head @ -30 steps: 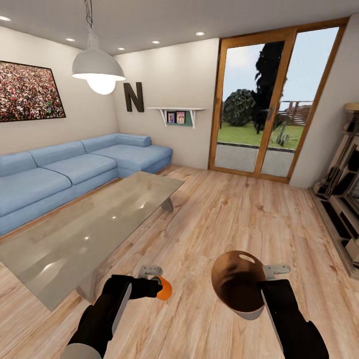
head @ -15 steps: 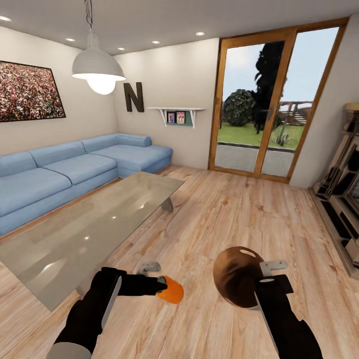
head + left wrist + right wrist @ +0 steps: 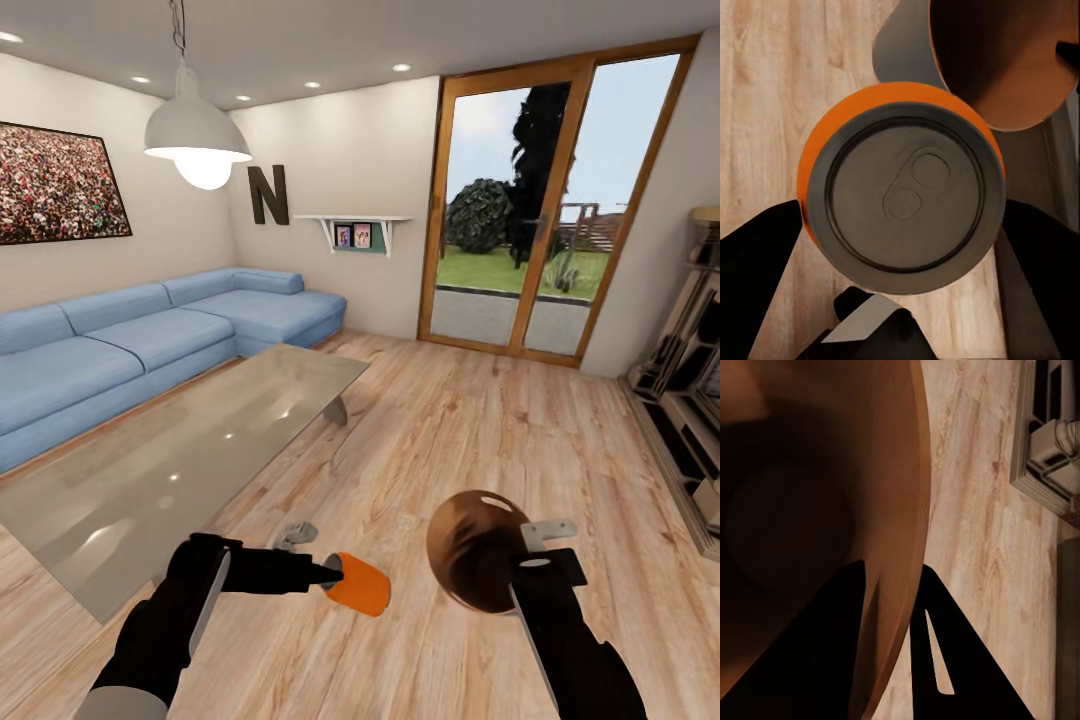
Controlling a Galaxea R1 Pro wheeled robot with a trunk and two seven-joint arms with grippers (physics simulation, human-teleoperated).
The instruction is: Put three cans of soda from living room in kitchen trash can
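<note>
Head view: left end effector (image 3: 335, 577) gripped an orange can (image 3: 358, 584) at lower centre of the frame, can lying sideways above the wood floor (image 3: 470, 420). Right end effector (image 3: 527, 568) clamped the rim of the bin (image 3: 478, 563) at lower right, copper inside facing the camera, tilted toward the can but apart from it. Left wrist view: can (image 3: 902, 193) end-on between both fingers (image 3: 759, 262), bin mouth (image 3: 1005, 60) just beyond. Glass tabletop (image 3: 170, 460) at left, sofa (image 3: 150, 340) behind it.
</note>
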